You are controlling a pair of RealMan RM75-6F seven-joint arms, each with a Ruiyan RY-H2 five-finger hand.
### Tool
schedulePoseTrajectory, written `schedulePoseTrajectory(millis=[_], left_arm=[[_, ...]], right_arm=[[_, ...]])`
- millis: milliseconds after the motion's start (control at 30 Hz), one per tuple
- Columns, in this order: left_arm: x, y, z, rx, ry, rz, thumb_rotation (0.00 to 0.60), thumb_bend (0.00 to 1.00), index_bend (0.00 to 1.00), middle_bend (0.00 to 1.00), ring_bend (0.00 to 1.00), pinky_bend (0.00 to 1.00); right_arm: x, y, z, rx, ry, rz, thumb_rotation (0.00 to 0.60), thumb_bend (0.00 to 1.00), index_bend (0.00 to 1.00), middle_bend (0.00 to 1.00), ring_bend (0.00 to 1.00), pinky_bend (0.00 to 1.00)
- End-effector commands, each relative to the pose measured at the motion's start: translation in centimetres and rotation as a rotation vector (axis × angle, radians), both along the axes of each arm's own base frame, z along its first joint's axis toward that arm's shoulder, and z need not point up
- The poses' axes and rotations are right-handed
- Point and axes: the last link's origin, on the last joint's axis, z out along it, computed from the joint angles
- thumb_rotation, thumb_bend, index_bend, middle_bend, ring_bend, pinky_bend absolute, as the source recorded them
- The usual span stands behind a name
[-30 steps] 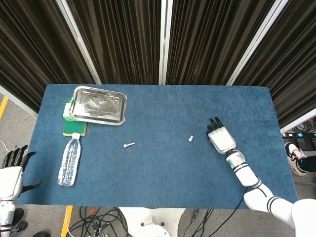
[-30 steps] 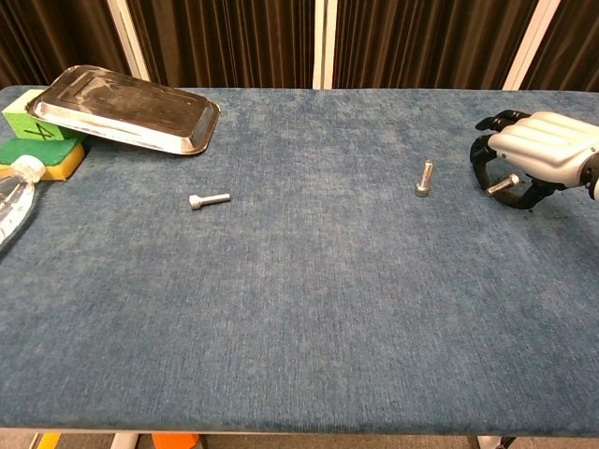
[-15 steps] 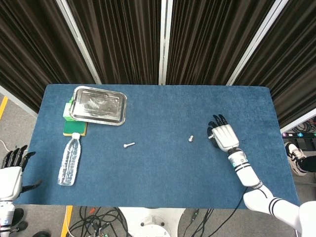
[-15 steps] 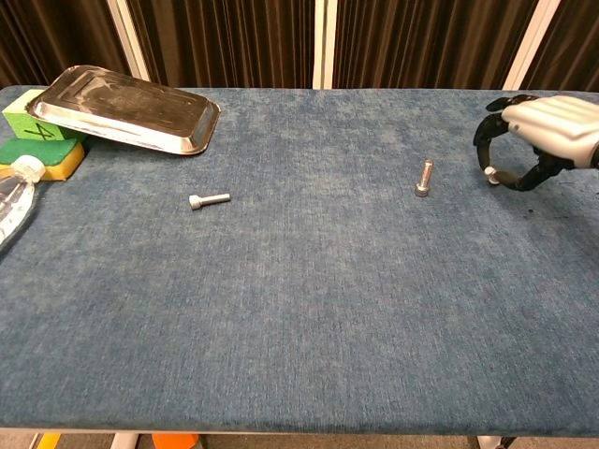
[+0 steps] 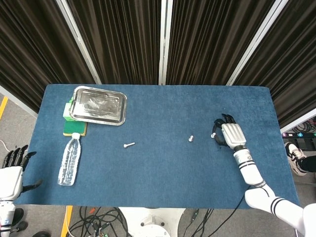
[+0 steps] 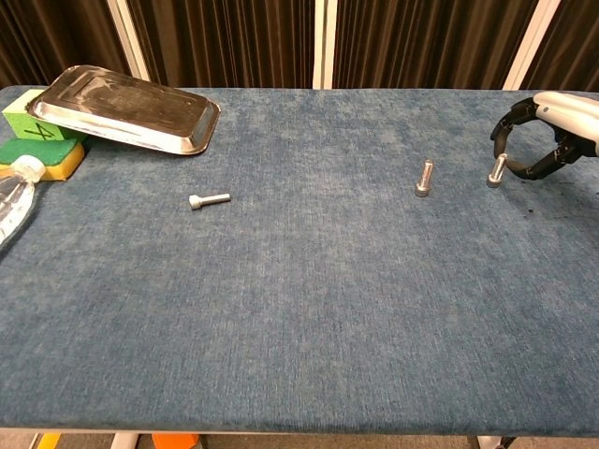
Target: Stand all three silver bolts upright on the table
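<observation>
Three bolts are out on the bench [image 6: 309, 309]: one lies flat on its side left of centre [image 6: 208, 199], one stands head-down near the middle-right [image 6: 425, 177], and the third [image 6: 496, 170] is pinched in the right hand [image 6: 541, 140] at the far right, tilted with its head low, close to or touching the cloth. That hand's fingers curl round the shank; the left hand [image 5: 11, 170] hangs off the bench edge, fingers spread and empty.

The step looks like setting this third bolt upright. To do it well, bring the shank to vertical, so the head lies flat on the cloth before any release. Then let the fingers part slowly and evenly, so neither side nudges the shank. Draw the hand straight up and away from the standing bolt beside it, since the soft cloth gives little footing.
</observation>
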Motion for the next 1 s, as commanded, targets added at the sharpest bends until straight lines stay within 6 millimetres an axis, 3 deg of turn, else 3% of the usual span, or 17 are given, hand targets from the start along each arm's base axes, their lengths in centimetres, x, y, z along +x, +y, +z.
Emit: schedulePoseTrajectory(millis=[33, 1000], left_arm=[[0.03, 0.03, -0.02, 0.0, 0.0, -0.001, 0.6, 0.06, 0.19, 0.04, 0.0, 0.0], [0.16, 0.16, -0.03, -0.006, 0.006, -0.003, 0.6, 0.06, 0.19, 0.04, 0.0, 0.0]], right_arm=[[-0.27, -0.04, 0.0, 0.0, -0.001, -0.007, 0.6, 0.39, 0.56, 0.26, 0.0, 0.0], [-0.39, 0.49, 0.13, -0.006, 0.043, 0.024, 0.6, 0.4, 0.44, 0.25, 0.0, 0.0]])
